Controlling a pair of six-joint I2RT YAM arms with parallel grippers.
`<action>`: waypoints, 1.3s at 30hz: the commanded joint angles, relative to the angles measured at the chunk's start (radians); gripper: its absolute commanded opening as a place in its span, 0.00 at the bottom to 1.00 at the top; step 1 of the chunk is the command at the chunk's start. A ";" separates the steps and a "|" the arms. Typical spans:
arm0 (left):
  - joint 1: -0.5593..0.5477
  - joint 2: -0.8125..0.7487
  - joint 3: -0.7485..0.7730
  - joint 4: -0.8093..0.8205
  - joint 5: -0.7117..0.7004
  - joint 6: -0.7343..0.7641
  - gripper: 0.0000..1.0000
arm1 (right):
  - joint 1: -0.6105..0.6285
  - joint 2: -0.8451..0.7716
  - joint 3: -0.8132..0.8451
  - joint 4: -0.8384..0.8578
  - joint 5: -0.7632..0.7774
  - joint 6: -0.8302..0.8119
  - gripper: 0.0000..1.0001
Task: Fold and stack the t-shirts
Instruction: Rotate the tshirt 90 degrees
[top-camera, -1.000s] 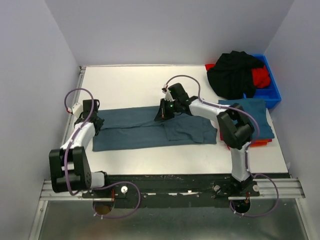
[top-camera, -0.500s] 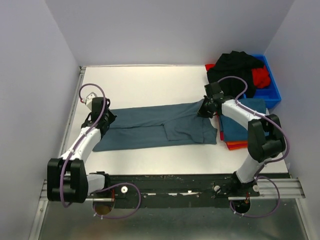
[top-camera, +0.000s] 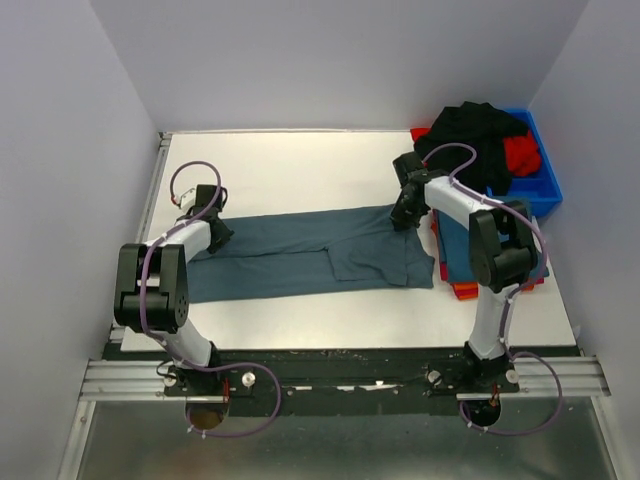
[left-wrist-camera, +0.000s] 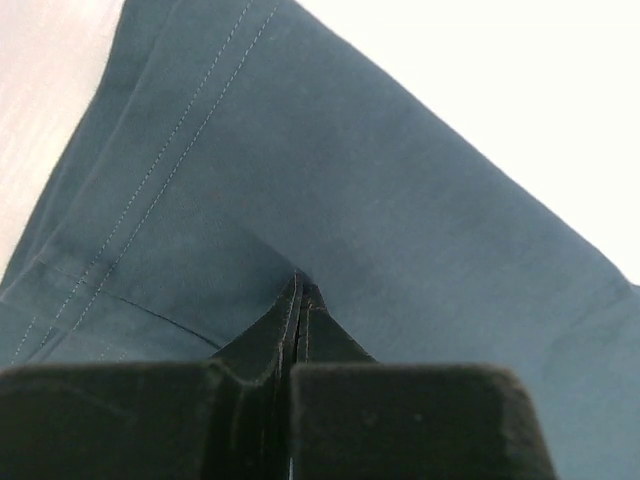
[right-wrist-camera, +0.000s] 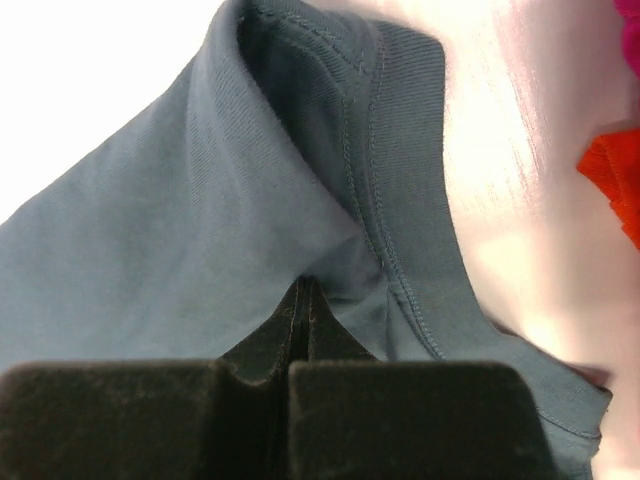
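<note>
White-and-black arms (top-camera: 452, 200), looping purple cables (top-camera: 190, 163)

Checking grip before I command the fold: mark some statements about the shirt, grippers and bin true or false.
1. The left gripper and the right gripper are both shut on the teal shirt. True.
2. The right gripper pinches the shirt by a sleeve. False: it pinches beside the collar.
3. The blue bin is empty. False: it holds black and red clothes.
4. A folded stack lies at the shirt's right end. True.
</note>
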 joint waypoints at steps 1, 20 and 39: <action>-0.004 0.035 -0.016 -0.051 0.045 -0.045 0.00 | 0.005 0.062 0.080 -0.106 0.054 0.021 0.01; -0.251 -0.140 -0.240 -0.167 0.125 -0.121 0.00 | 0.005 0.396 0.558 -0.294 0.068 -0.016 0.01; -0.897 -0.247 -0.487 -0.014 0.231 -0.786 0.00 | 0.071 0.592 0.899 -0.190 -0.173 -0.069 0.01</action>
